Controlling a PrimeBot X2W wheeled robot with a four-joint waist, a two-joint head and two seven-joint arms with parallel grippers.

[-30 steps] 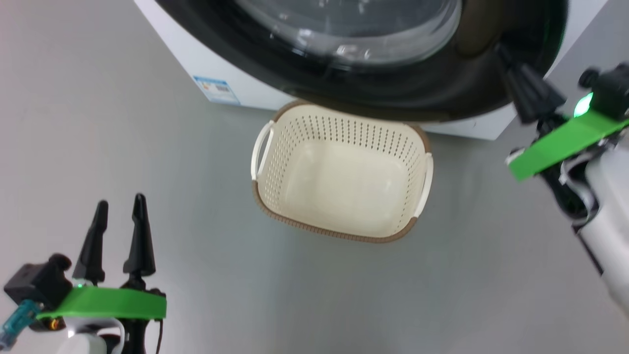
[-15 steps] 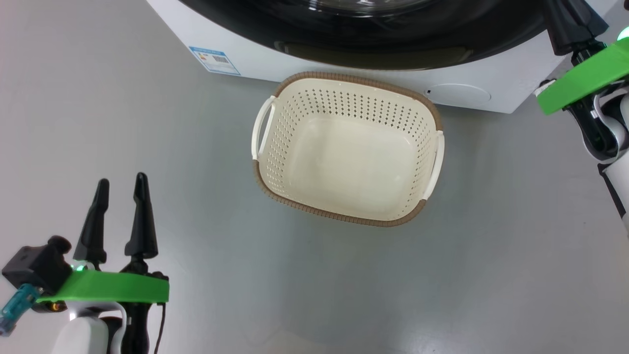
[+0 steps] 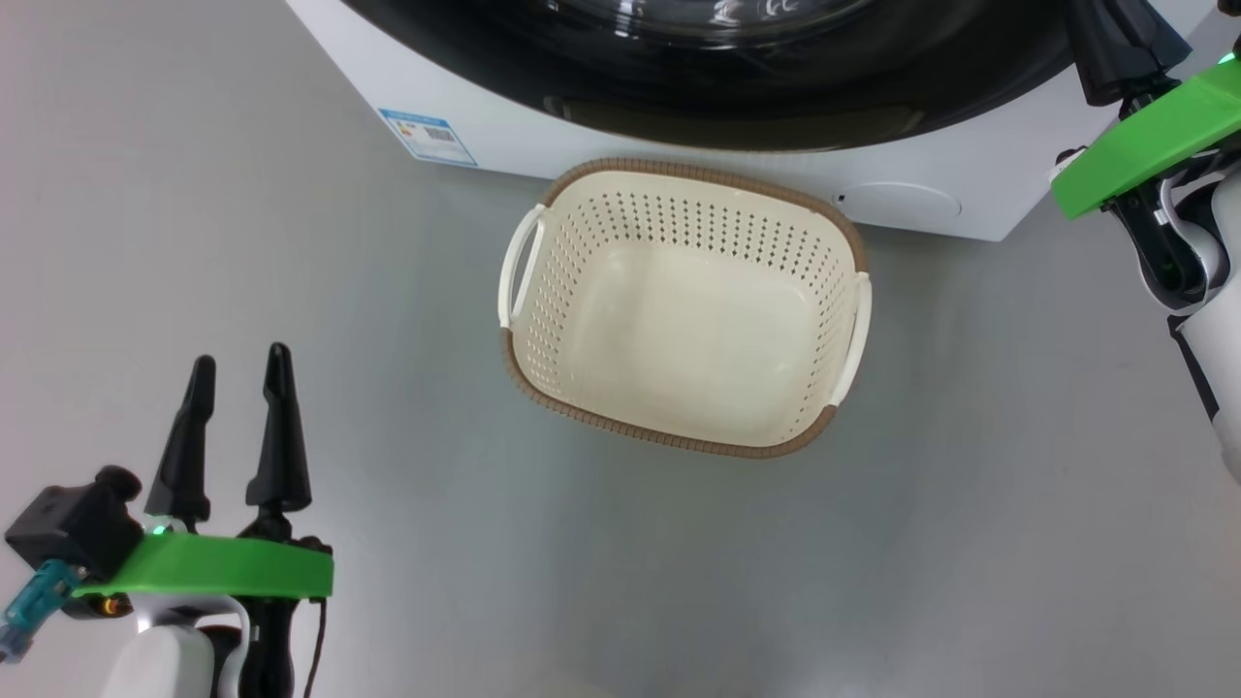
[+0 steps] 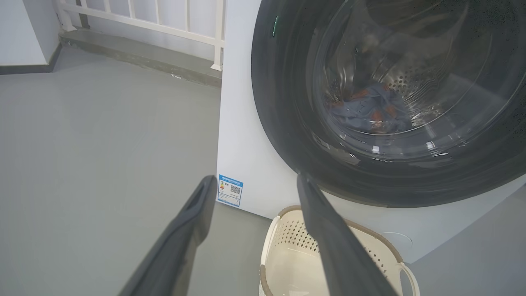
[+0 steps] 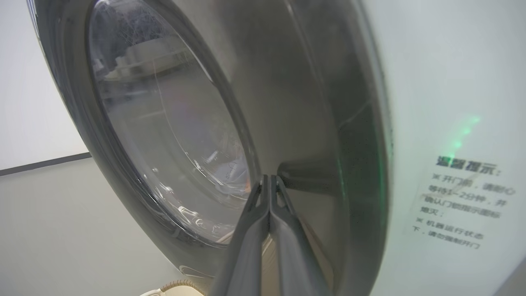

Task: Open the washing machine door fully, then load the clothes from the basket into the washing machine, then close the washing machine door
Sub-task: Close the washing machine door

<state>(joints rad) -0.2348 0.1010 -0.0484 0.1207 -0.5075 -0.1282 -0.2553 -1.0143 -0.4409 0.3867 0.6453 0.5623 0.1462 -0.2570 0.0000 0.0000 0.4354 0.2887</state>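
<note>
- The basket (image 3: 698, 233) stands empty on the floor (image 3: 291, 242), just before the lower front edge of the washer (image 4: 242, 123); no cloth shows in it
- The clothes (image 4: 367, 109) lie inside the drum, seen through the glass as a blue heap with orange-brown marks, low and toward the back
- So loading looks done: nothing is left on the floor or in the basket to carry over
- The door (image 4: 283, 123) sits against the washer's front; in the left wrist view its black ring looks flush all the way round, and in the right wrist view no gap shows along its edge
- Whether the latch has caught cannot be told from these views
- The right end effector (image 5: 269, 177) has its two fingers pressed together with nothing between them; the tips lie at the door's black ring, beside the dark recess near its outer edge, though real contact is hard to confirm
- The left end effector (image 3: 240, 361) is spread wide and empty, hanging over the floor well to the left of the basket, its fingers aimed toward the washer's lower corner
- My reading: opening and loading are complete and the closing step is at or very near its end; what may remain is a last firm push to seat the door, then drawing the right arm away
</note>
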